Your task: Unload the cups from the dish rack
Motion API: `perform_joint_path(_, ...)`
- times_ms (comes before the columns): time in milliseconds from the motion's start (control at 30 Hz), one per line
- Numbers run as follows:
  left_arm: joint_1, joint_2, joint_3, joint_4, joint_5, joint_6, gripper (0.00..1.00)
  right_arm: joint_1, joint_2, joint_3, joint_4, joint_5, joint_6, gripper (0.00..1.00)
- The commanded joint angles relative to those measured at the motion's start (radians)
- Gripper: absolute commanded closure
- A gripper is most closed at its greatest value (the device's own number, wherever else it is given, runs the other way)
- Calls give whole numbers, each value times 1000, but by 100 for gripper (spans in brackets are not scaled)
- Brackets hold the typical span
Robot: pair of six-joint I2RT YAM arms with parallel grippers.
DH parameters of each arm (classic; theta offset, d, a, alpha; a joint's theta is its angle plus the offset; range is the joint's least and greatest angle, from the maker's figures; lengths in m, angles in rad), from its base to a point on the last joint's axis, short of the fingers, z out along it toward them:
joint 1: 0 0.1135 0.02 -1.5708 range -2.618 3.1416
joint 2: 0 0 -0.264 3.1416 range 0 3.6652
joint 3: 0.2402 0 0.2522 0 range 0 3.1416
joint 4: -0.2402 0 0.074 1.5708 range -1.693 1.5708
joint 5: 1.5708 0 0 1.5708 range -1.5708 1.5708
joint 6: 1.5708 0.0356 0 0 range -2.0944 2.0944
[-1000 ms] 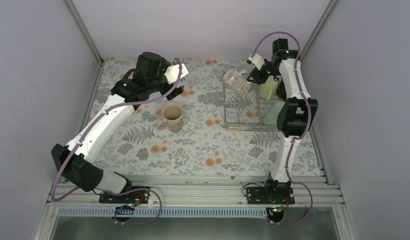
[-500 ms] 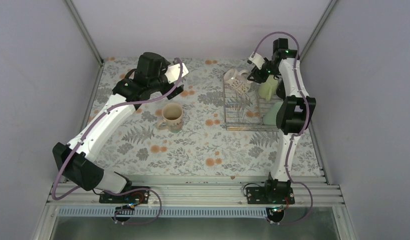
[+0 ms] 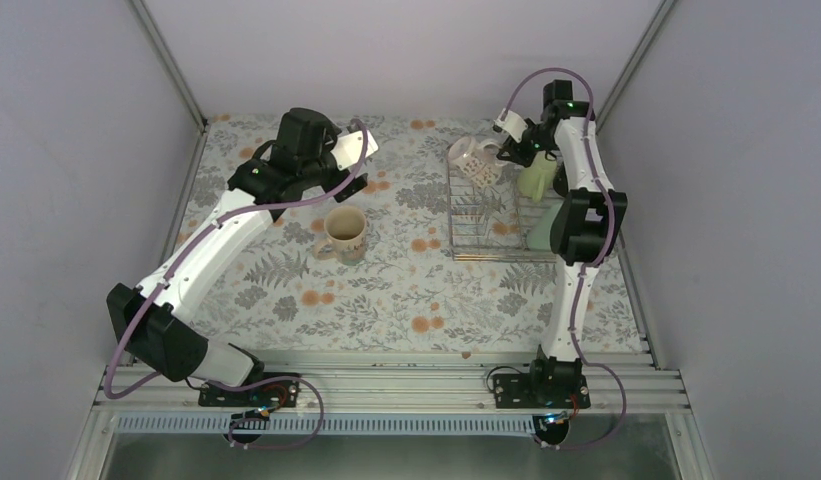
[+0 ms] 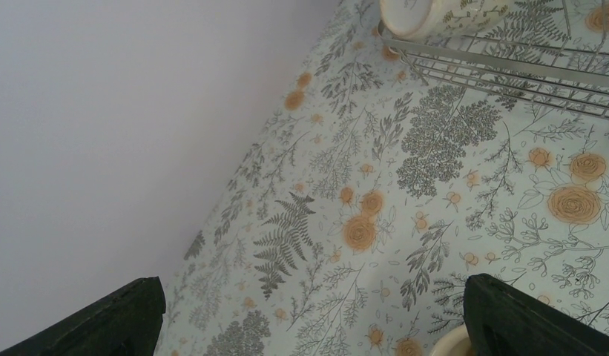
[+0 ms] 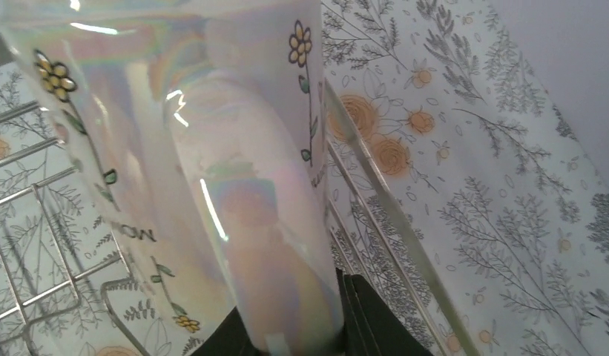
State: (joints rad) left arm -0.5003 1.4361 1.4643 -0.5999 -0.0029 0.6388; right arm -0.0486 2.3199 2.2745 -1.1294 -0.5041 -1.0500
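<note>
clamping the handle of the cream flower-printed ceramic mug (image 5: pixel 175 148), the right claw (image 5: pixel 294 334) looks set to lift it from the silver wire dish rack (image 5: pixel 375 222), while the left claw (image 4: pixel 316 319) gapes empty.

Diffuse, even overhead lighting; shadows are faint. In the right wrist view, the cream patterned mug (image 5: pixel 212 185) shows white glare streaks, iridescent sheen and slight blur.

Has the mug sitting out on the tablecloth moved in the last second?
No. The mug stays at the same spot on the fern print, left of the dish rack.
</note>
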Motion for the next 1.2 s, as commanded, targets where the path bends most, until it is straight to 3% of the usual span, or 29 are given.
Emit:
perform_joint_path(0, -6, -15, -2, 16, 1, -12, 0, -10, -75, -14, -54, -41, -30, 88)
perform_joint_path(133, -10, -21, -2, 12, 0, -15, 0, -10, -92, -13, -102, -70, -54, 97)
perform_joint_path(267, -15, -30, -12, 11, 3, -15, 0, -9, -96, -10, -155, -89, -52, 97)
perform_joint_path(500, -28, -17, 10, 7, 26, -16, 0, -10, -257, -168, -135, -124, -74, 96)
perform_joint_path(733, -75, 47, 64, -8, 34, -19, 0, -7, -368, -200, -152, -143, -79, 96)
perform_joint_path(1167, -108, 94, 89, -13, 16, -19, 0, 10, -410, -289, -140, -142, -68, 96)
